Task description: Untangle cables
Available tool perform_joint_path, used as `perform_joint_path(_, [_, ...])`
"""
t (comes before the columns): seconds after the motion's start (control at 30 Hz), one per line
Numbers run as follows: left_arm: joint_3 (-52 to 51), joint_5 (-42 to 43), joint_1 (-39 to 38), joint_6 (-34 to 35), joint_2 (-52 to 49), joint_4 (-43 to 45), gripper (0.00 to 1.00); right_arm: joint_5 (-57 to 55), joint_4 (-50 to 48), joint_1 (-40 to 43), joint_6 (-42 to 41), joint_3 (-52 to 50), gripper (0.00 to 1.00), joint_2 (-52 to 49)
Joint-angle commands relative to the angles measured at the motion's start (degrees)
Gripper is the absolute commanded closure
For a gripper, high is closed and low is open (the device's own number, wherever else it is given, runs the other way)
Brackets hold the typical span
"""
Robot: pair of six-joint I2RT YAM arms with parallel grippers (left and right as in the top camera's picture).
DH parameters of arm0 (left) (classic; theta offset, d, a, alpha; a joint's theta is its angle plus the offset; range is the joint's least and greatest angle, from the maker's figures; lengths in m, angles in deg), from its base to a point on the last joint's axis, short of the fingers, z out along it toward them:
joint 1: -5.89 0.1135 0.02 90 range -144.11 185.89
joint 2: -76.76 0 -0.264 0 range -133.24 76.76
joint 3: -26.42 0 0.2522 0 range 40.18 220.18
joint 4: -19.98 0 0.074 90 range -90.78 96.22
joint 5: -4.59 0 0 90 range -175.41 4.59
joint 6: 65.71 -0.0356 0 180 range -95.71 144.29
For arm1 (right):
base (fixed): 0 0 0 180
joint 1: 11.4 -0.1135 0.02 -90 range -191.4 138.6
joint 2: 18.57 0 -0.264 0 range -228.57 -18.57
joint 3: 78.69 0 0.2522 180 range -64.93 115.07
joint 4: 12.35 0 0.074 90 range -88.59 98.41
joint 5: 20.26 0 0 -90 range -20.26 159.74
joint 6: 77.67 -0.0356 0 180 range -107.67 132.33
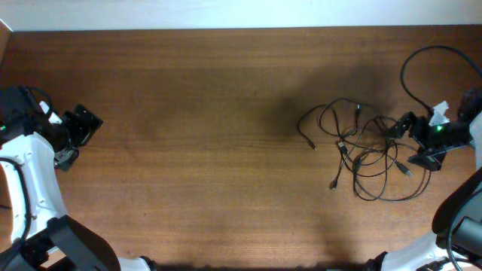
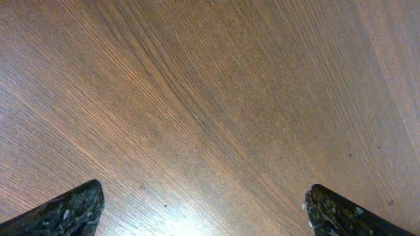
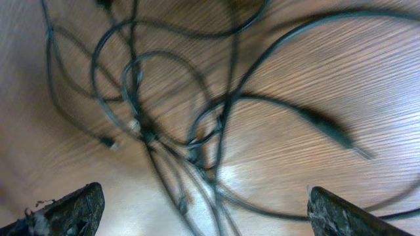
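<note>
The cables [image 1: 361,147] lie as a tangle of thin black cords with small plug ends on the right part of the wooden table. In the right wrist view the cables [image 3: 197,131] cross in loops and a knot, with one plug end [image 3: 335,134] pointing right. My right gripper [image 1: 410,135] sits at the tangle's right edge; its fingers [image 3: 203,213] are wide open with cords running between them, none held. My left gripper [image 1: 75,135] is far off at the table's left edge, open and empty over bare wood [image 2: 203,210].
A thicker black arm cable [image 1: 422,64] loops at the back right above the right arm. The wooden table [image 1: 188,113] stretches between the two arms. A pale wall edge [image 1: 226,11] runs along the back.
</note>
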Motion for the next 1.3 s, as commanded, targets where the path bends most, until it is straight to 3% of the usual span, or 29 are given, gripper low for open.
perform_joint_path(0.0, [1.05, 0.42, 0.42, 0.72, 0.13, 0.04, 0.01, 2.97, -0.11, -5.46, -0.24, -1.7, 0.01, -0.31])
perform_joint_path(0.27, [1.05, 0.42, 0.42, 0.72, 0.13, 0.04, 0.01, 1.49, -11.69, -22.34, -0.46, -11.61, 0.01, -0.31])
perform_joint_path(0.4, [1.05, 0.42, 0.42, 0.72, 0.13, 0.04, 0.01, -0.26, -9.62, -22.32, -0.44, -8.41, 0.01, 0.13])
perform_joint_path(0.5, [1.05, 0.42, 0.42, 0.72, 0.13, 0.04, 0.01, -7.39, -1.46, -21.68, -0.22, 1.92, 0.01, 0.85])
perform_joint_path(0.67, [1.05, 0.42, 0.42, 0.72, 0.13, 0.04, 0.01, -24.83, -4.48, -21.68, -0.24, 5.05, 0.01, 0.83])
perform_joint_path(1.27, [1.05, 0.42, 0.42, 0.72, 0.13, 0.04, 0.01, -25.16, -4.57, -21.7, -0.24, 5.05, 0.01, 0.83])
